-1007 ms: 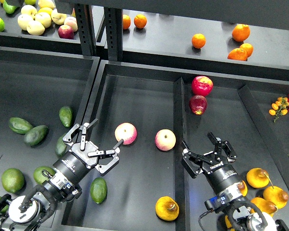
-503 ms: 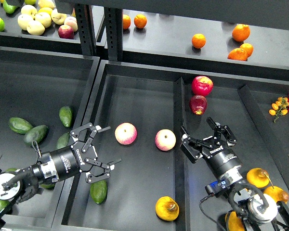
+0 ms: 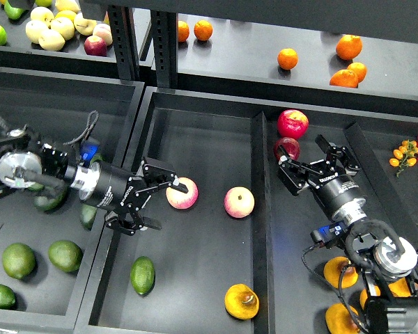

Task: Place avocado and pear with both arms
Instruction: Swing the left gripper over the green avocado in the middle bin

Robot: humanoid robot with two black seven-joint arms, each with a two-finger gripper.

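Observation:
A mid-green avocado (image 3: 143, 275) lies alone at the front left of the middle tray (image 3: 209, 139). A golden-yellow pear (image 3: 242, 301) with a dark brown spot lies at the tray's front right. My left gripper (image 3: 164, 203) is open and empty; it hangs over the tray's left side next to a pink-and-yellow apple (image 3: 182, 193), above and behind the avocado. My right gripper (image 3: 311, 161) is open and empty over the right bin, close to a dark red apple (image 3: 287, 149), well behind the pear.
A second pink-and-yellow apple (image 3: 239, 202) lies mid-tray. More avocados (image 3: 19, 259) lie in the left bin and more pears (image 3: 341, 271) in the right bin by my right arm. A red apple (image 3: 292, 123) lies behind. Oranges (image 3: 287, 58) sit on the shelf.
My left arm has swung out to come in from the left, and its gripper has turned beside the pink apple. My right gripper has moved back toward the dark red apple. The fruit has not moved.

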